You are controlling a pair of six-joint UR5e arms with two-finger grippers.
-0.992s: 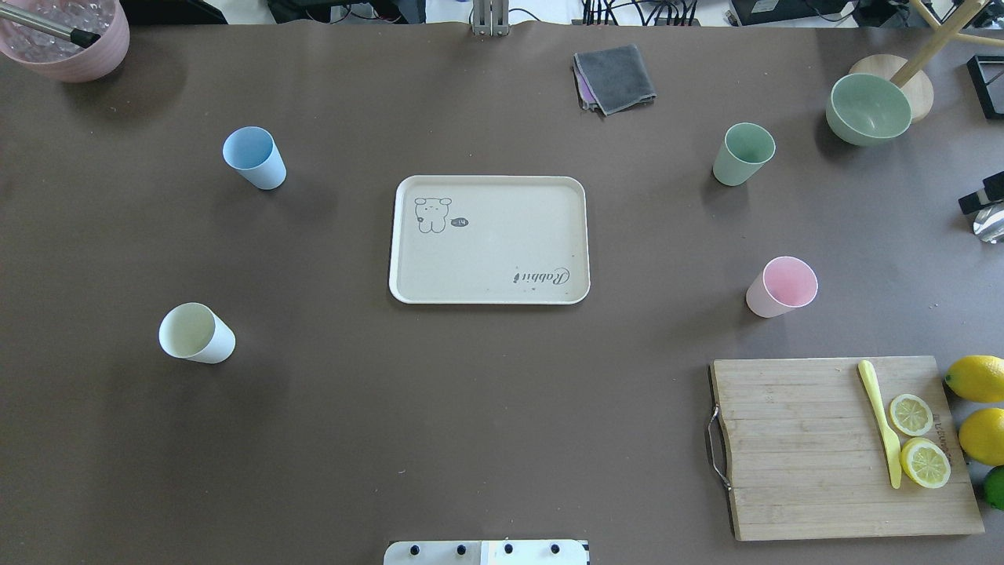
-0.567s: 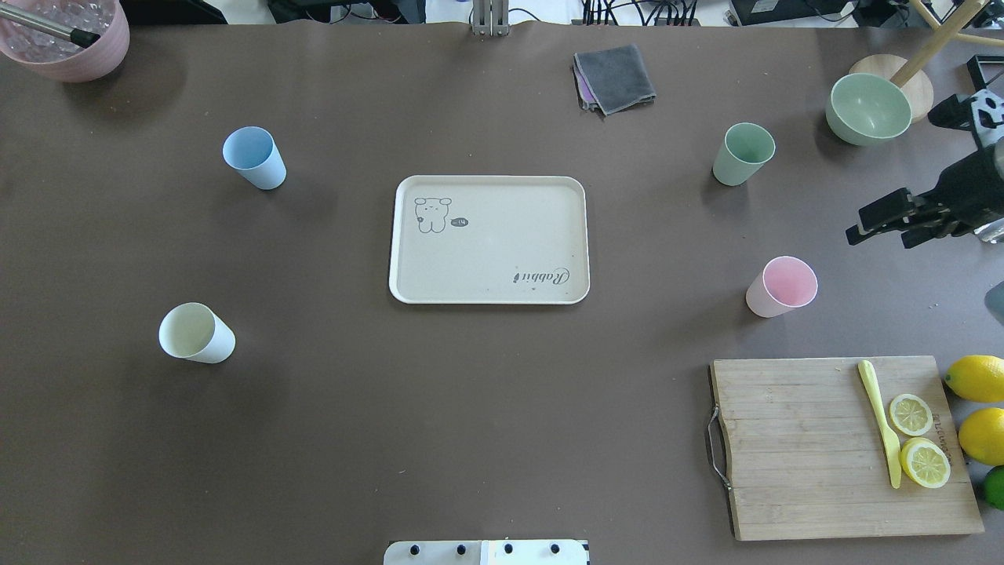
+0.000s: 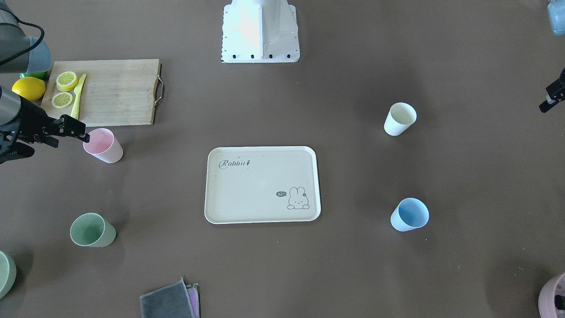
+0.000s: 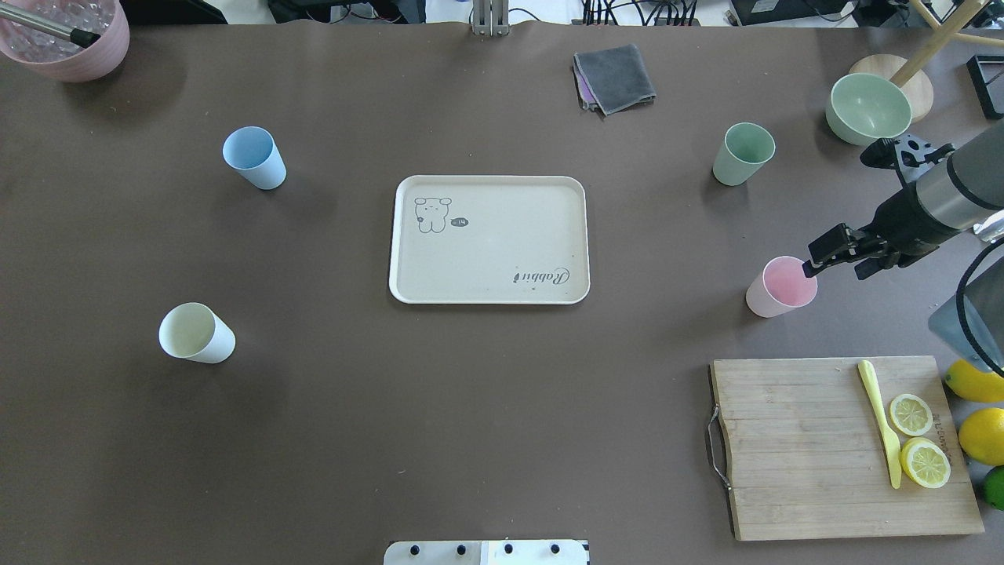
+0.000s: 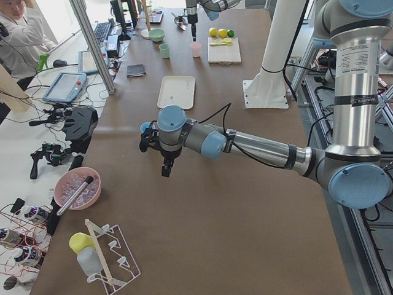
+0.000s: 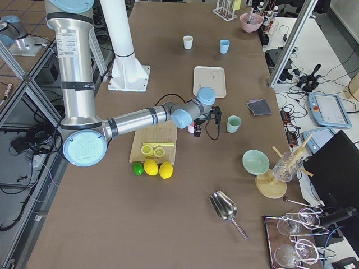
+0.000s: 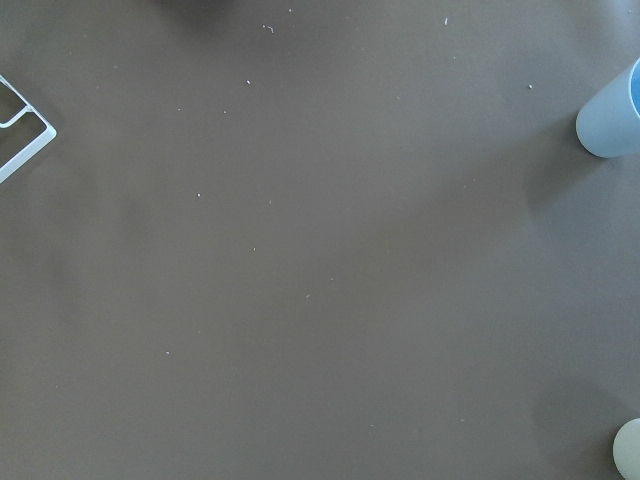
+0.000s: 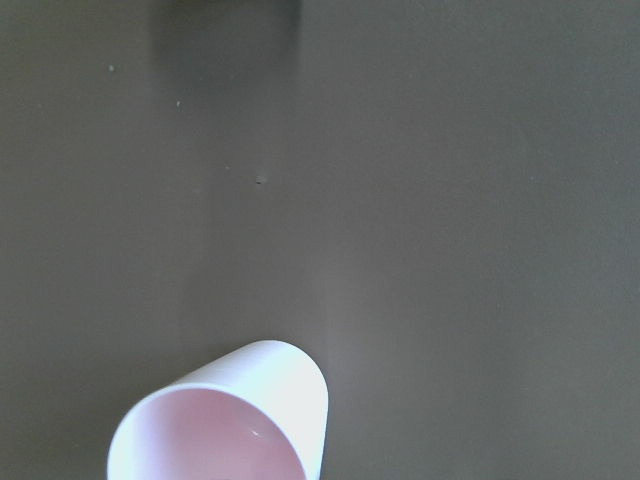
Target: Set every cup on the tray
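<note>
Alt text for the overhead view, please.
The right gripper, open, hangs at the rim of the pink cup on the table. The green cup, blue cup and white cup also stand off the tray at the centre.

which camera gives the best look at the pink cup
Exterior front-facing: the pink cup shows clear, rim to base. Overhead is nearly as good; right wrist crops it at the bottom edge; side views show it tiny.

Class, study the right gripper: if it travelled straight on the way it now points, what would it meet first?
The right gripper points roughly downward, so it would most likely meet the pink cup first, near its rim. Its height and offset are unclear; it might instead reach the table beside it.
</note>
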